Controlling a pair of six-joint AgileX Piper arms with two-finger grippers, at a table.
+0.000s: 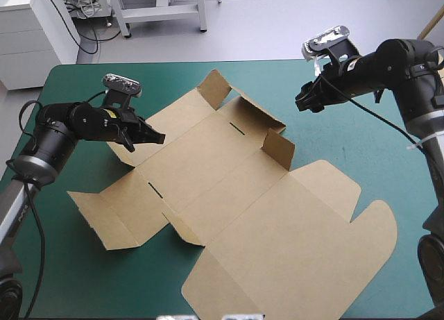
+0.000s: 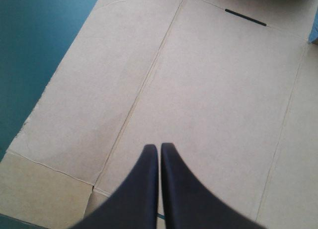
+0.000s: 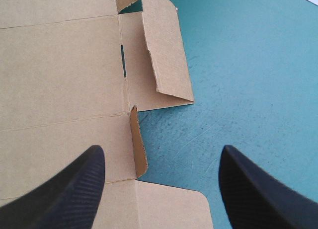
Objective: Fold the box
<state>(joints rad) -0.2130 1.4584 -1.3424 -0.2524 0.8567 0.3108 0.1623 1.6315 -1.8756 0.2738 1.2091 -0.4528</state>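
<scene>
We note the box (image 1: 250, 195) mostly flat, running diagonally; left end effector (image 1: 158, 137), closed and empty, hovers over it; right end effector (image 1: 305, 101) spread, alongside.

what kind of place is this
Probably a robotics test bench: a teal-green covered table, an unfolded brown board box on it, and a black-fingered left gripper and right gripper above the table.

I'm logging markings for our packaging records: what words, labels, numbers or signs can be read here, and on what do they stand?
No text can be read in any view.
Box: plain brown board, only creases and slots, no print.
Small yellow sticker on the left arm: too small to read.
Teal-green cover: no markings.
</scene>
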